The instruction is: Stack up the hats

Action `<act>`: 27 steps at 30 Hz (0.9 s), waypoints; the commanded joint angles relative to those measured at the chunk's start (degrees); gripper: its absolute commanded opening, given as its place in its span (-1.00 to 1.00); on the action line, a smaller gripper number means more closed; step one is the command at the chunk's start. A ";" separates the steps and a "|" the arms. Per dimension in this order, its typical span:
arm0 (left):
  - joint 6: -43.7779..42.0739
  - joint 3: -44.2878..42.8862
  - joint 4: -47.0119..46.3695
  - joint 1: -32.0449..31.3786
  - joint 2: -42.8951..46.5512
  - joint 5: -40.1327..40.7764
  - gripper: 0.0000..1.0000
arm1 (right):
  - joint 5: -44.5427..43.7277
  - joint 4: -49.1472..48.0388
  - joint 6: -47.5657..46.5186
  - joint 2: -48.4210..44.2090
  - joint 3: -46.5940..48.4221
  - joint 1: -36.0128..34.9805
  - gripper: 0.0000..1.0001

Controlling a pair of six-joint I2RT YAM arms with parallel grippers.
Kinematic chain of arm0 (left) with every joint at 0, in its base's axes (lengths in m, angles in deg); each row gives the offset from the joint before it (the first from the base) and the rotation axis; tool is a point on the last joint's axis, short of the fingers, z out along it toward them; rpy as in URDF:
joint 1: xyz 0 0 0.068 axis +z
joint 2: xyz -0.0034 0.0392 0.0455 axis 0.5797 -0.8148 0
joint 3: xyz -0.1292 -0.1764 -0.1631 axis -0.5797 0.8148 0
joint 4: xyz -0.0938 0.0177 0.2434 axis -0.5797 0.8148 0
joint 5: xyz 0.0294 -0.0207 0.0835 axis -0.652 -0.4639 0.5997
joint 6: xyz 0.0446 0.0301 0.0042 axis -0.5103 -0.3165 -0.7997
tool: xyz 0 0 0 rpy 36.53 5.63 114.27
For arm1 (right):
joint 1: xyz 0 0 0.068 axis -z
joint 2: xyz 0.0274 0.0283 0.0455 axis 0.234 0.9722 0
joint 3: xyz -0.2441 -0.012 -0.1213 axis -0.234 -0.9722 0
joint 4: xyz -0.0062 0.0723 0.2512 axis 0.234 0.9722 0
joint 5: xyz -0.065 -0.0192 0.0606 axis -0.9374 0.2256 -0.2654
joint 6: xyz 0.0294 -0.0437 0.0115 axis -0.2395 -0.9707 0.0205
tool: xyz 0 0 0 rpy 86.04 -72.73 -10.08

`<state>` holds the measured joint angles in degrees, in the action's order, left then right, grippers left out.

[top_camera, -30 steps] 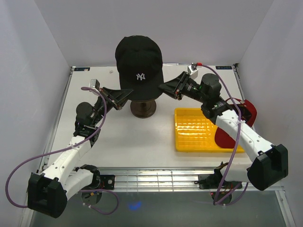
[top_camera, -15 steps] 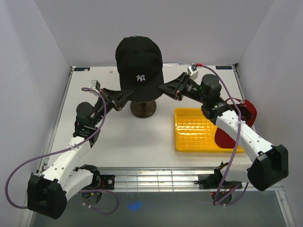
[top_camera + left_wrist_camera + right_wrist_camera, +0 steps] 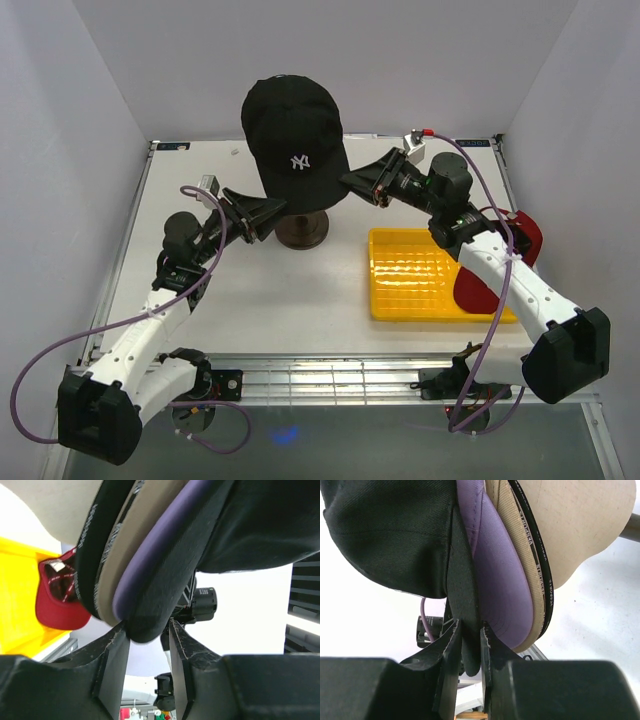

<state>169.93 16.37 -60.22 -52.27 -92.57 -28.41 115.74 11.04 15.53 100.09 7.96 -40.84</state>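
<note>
Top of stack: black hat (image 3: 294, 140), brim clamped by right tool (image 3: 346, 181), left tool open at opposite side. At right, red hat (image 3: 523, 238) lies across yellow tray (image 3: 415, 285) right edge.

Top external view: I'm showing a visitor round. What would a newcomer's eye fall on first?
The black cap with its white logo, perched high on a stand at the back centre, with the right gripper pinching its brim from one side and the left gripper open at the other. Then the yellow tray at the right, a red cap lying at its right edge. The wrist views show a lavender brim and a tan brim layered under the black one.
</note>
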 commanded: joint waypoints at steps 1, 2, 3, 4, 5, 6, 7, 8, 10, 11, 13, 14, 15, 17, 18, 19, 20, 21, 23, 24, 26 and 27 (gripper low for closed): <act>-1.96 -1.76 4.35 0.58 1.77 -2.37 -0.04 | -4.55 2.95 -2.24 0.31 2.10 1.12 -0.60; -2.14 -2.03 4.79 0.67 2.03 -2.37 -0.03 | -4.55 3.04 -2.24 0.31 2.10 1.12 -0.60; -2.22 -2.29 4.97 0.84 2.12 -2.46 -0.02 | -4.64 3.13 -2.24 0.31 2.18 1.12 -0.60; -2.49 -2.38 5.23 0.93 2.12 -2.46 -0.02 | -4.64 3.22 -2.24 0.31 2.27 1.12 -0.60; -2.58 -2.56 5.41 1.02 2.12 -2.63 -0.01 | -4.55 3.22 -2.24 0.40 2.36 1.12 -0.60; -2.66 -2.73 5.58 1.11 2.29 -2.72 -0.01 | -4.55 3.30 -2.33 0.40 2.45 1.21 -0.60; -2.75 -2.82 5.67 1.20 2.29 -2.72 -0.01 | -4.55 3.65 -2.33 0.48 2.71 1.12 -0.60; -2.75 -2.91 5.93 1.28 2.38 -2.72 0.00 | -4.64 3.83 -2.41 0.48 2.89 1.12 -0.60; -2.75 -3.00 6.11 1.46 2.64 -2.81 0.00 | -4.81 4.36 -2.85 0.40 3.24 1.12 -0.54; -2.75 -3.00 6.29 1.46 2.73 -2.81 0.00 | -4.99 5.40 -3.20 0.31 3.76 1.12 -0.51; -2.84 -3.08 6.55 1.63 3.00 -2.72 0.00 | -5.51 6.72 -3.91 0.22 4.29 1.12 -0.44; -2.75 -3.17 6.55 1.64 3.08 -2.81 0.00 | -5.69 7.08 -4.17 0.13 4.38 1.12 -0.41; -2.75 -3.26 6.55 1.64 3.00 -2.81 0.00 | -5.87 7.52 -4.61 0.13 4.47 1.12 -0.37; -2.75 -3.44 6.73 1.64 3.08 -2.81 0.00 | -6.30 8.31 -5.14 -0.13 4.56 1.12 -0.31; -2.75 -3.52 6.82 1.64 3.08 -2.98 0.00 | -6.65 9.27 -5.49 -0.22 4.56 1.12 -0.25; -2.75 -3.61 6.82 1.72 3.17 -3.07 0.00 | -6.83 9.63 -5.84 -0.57 4.47 1.12 -0.22; -2.75 -3.70 6.90 1.72 3.09 -2.99 0.00 | -7.01 9.63 -5.93 -0.74 4.21 1.12 -0.18; -2.67 -3.79 6.99 1.72 3.17 -3.07 0.00 | -7.27 9.81 -5.93 -1.01 3.68 1.03 -0.14; -2.58 -3.96 6.99 1.72 3.26 -3.07 0.00 | -7.71 10.33 -6.28 -1.62 3.50 1.12 -0.10; -2.58 -4.05 6.99 1.72 3.26 -3.07 0.00 | -7.97 10.51 -6.28 -1.80 3.33 1.12 -0.08; -2.58 -4.23 7.08 1.72 3.35 -3.07 0.00 | -8.06 10.77 -6.46 -2.15 3.41 1.12 -0.06; -2.58 -4.23 7.08 1.64 3.44 -3.07 0.00 | -8.33 10.95 -6.55 -2.33 3.42 1.12 -0.05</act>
<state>167.94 14.84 -53.27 -50.92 -90.80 -30.75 109.23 21.51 10.74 100.02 10.28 -39.88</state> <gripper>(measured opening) 0.500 0.472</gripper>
